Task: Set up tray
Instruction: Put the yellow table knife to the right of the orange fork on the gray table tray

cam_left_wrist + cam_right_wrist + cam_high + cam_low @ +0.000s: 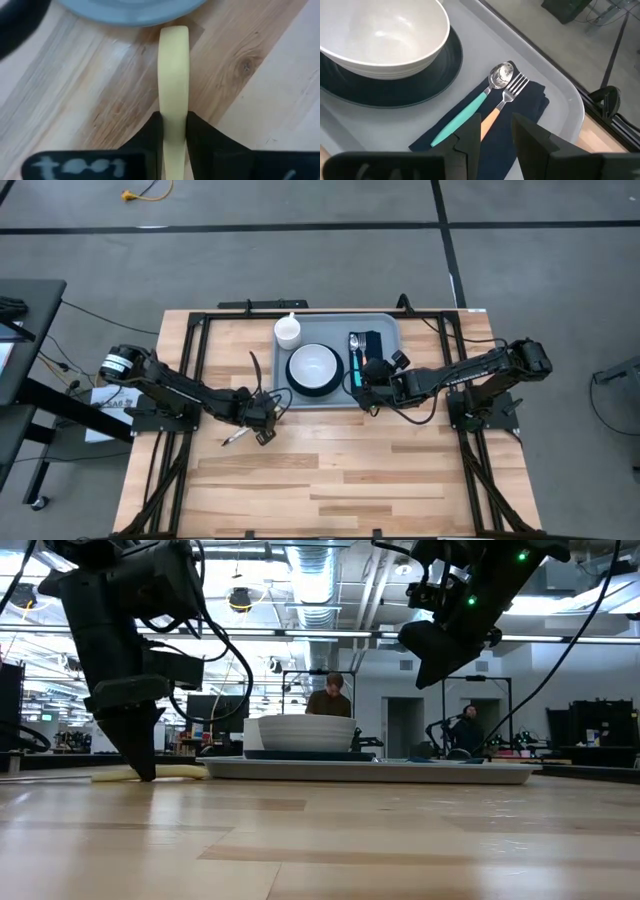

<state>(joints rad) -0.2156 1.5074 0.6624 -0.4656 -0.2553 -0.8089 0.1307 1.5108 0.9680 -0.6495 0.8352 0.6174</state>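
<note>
The light blue-grey tray (387, 326) lies at the table's far middle. It carries a white cup (288, 331), a white bowl (313, 365) on a dark teal plate (422, 85), and a navy napkin (522, 112) with a teal-handled spoon (470, 107) and an orange-handled fork (512, 87). My left gripper (262, 423) is just near-left of the tray, shut on a pale yellow utensil handle (174, 75). My right gripper (362, 387) is open and hangs raised over the napkin's near end (440, 665). My left gripper pinches the pale yellow handle (174, 127) between its two fingers, which point down from above and lie across it. The handle runs on from the fingers toward the tray's rim (125, 12) and lies flat on the table (180, 772). A thin end (234, 439) sticks out near-left of the gripper.
The wooden table top (330, 480) stretches bare from the tray to the near edge. Black frame bars and cables run along both sides. In the low view, people sit in the room behind the table.
</note>
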